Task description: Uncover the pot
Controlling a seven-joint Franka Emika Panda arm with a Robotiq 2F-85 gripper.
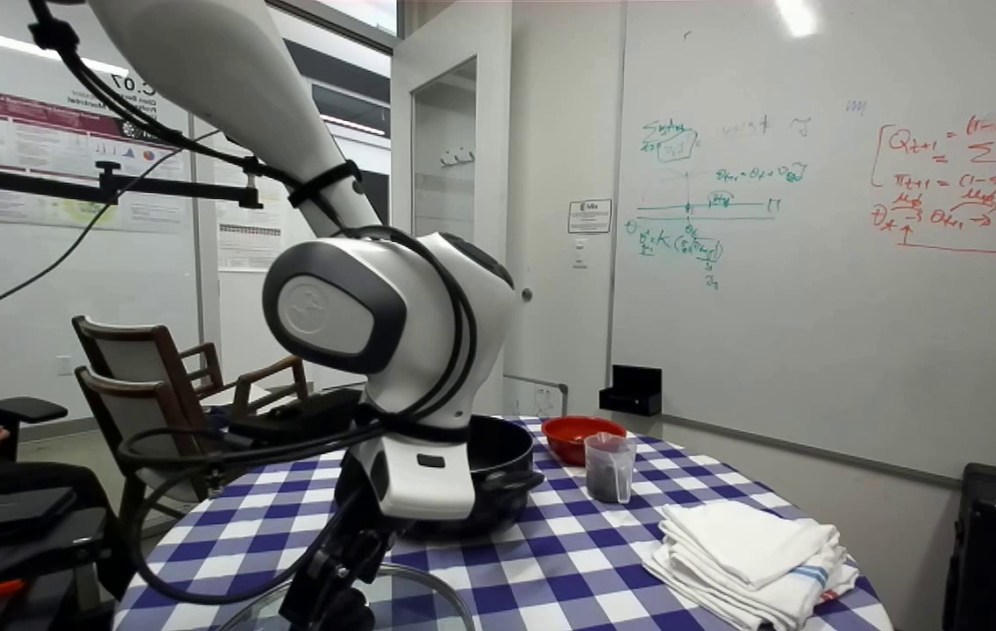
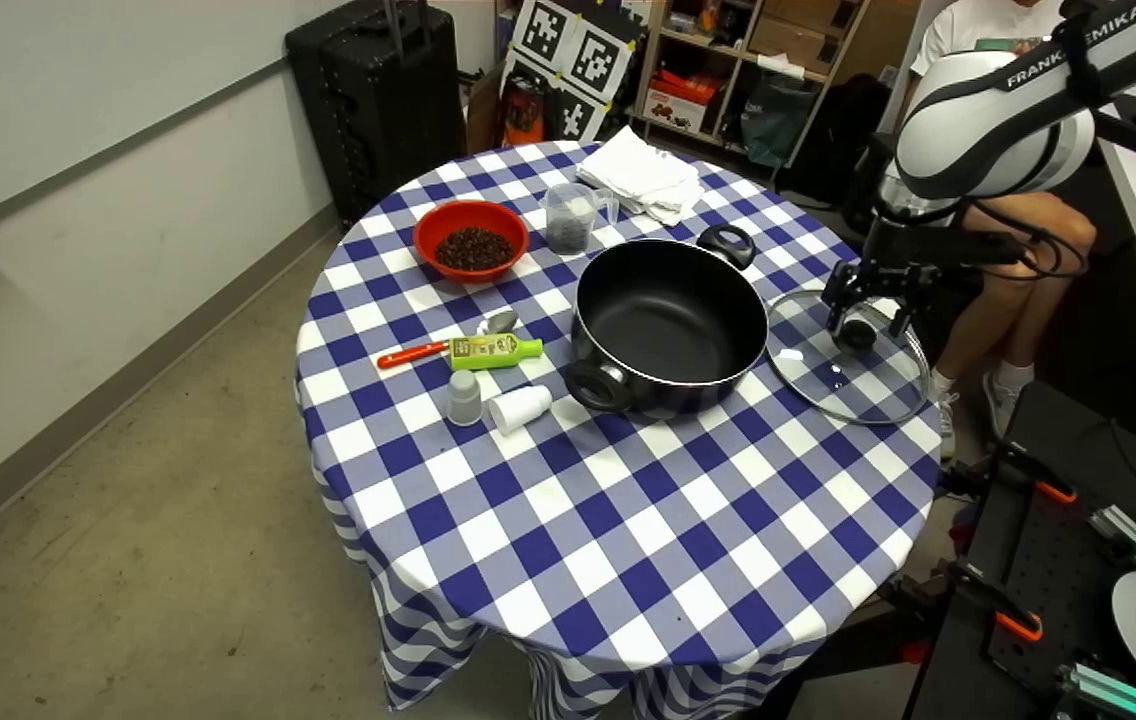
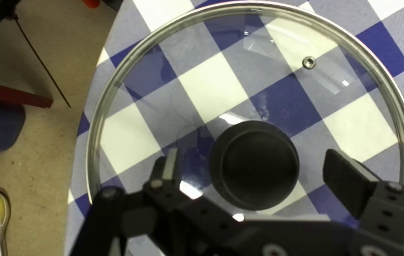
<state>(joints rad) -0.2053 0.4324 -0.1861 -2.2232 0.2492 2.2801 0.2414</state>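
Pot (image 2: 670, 320) uncovered on the checked tabletop (image 2: 578, 560); jaws spread around the knob (image 3: 255, 165) of its glass lid (image 3: 219, 83).

Pot upright, dark interior showing, 2 side handles (image 2: 596, 396) in view. Lid flat on tabletop just beside it, knob up; touching pot or apart, cannot tell. Wrist view: knob between the jaws, a gap at each side. Outward: clear measuring cup (image 2: 569, 222) near pot, red bowl (image 2: 473, 213) of dark bits (image 2: 473, 250) just beside cup, folded white cloths (image 2: 640, 178). Green bottle (image 2: 493, 352) on its side.
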